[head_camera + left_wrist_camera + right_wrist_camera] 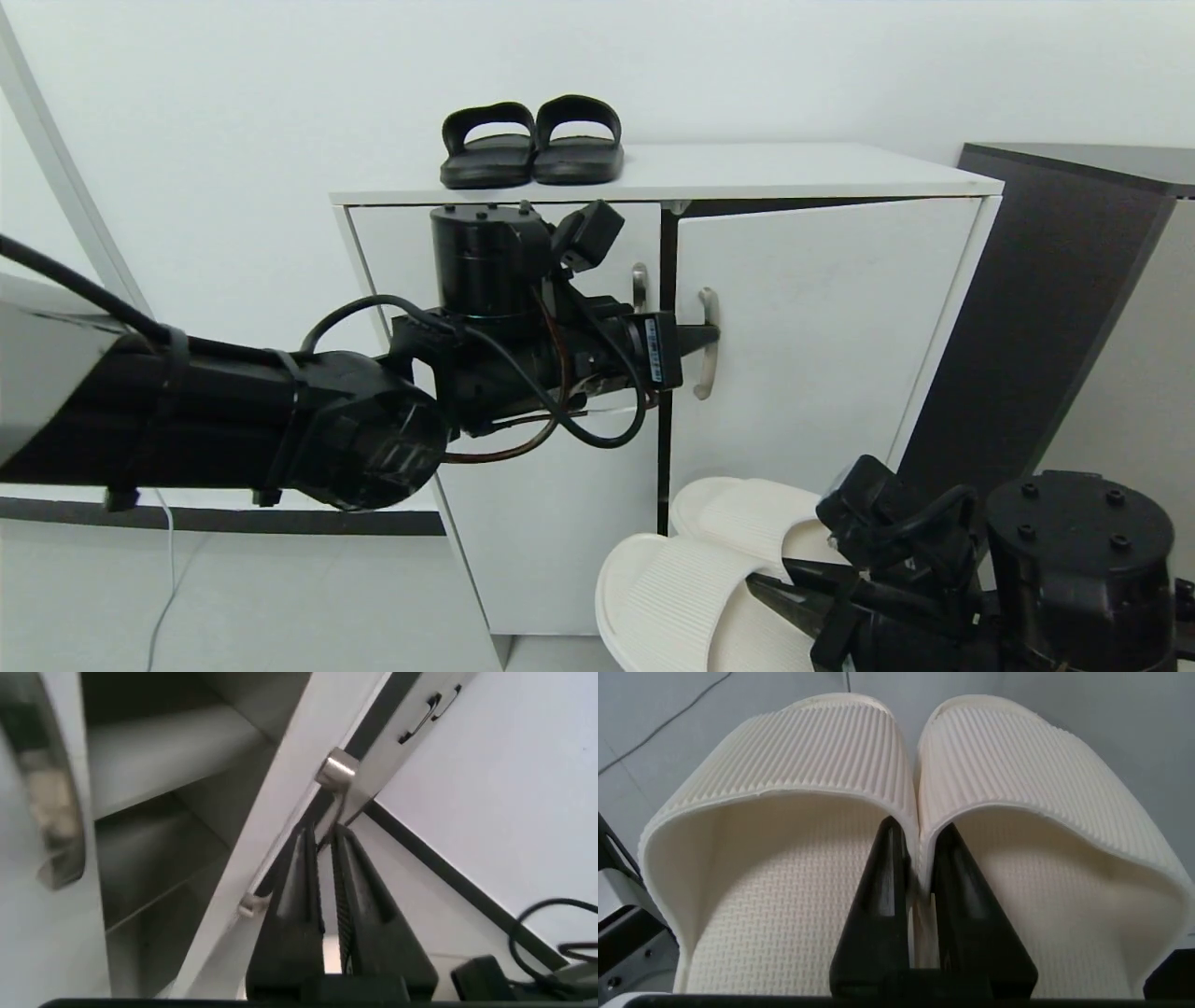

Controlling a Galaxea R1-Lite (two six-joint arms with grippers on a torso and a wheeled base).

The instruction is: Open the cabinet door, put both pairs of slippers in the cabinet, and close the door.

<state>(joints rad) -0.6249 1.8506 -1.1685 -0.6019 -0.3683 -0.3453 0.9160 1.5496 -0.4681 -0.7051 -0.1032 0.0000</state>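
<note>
Two black slippers [532, 145] sit on the cabinet [803, 173] top. My left tool [705, 334] is at the right door [822, 327], seemingly clenched on its handle [706, 373]. Low before the cabinet, my right tool [918, 831] grips the white slippers [672, 579], pinching their touching inner walls.

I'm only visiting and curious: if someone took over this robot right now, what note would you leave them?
The left tool is shut on the handle of the right door, which is slightly ajar.
The right tool is shut on the white slippers, low before the cabinet.
The black slippers sit on its top.
Done: handle gripped, white pair in hand.
To do: swing the door open, load both pairs, close it.
</note>
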